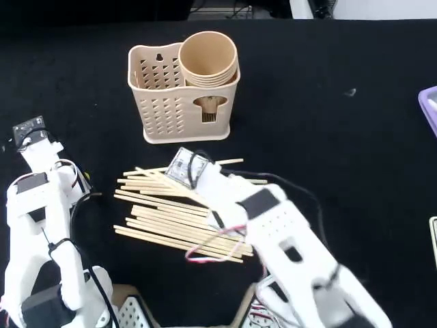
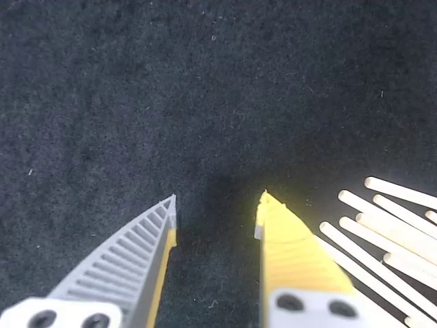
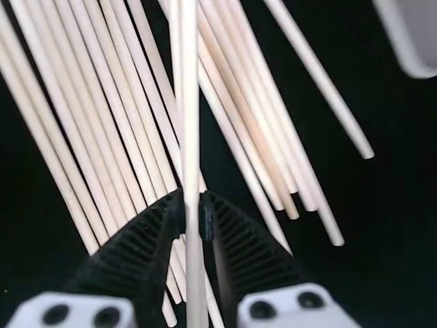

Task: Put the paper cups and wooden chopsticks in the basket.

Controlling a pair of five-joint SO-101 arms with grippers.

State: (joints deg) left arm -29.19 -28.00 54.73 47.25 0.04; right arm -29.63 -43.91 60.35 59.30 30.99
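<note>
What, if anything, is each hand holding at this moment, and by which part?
The right hand grips two wooden chopsticks partway along their shafts. The left hand is open, holding nothing.

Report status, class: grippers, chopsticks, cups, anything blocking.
Left gripper jaws open over black cloth. Right gripper jaws shut on two chopsticks, at the pile. Paper cups stacked in the basket. Nothing blocking the basket.

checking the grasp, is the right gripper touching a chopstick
Touching. In the right wrist view the right gripper has both fingers pressed against two wooden chopsticks, with no gap on either side.
</note>
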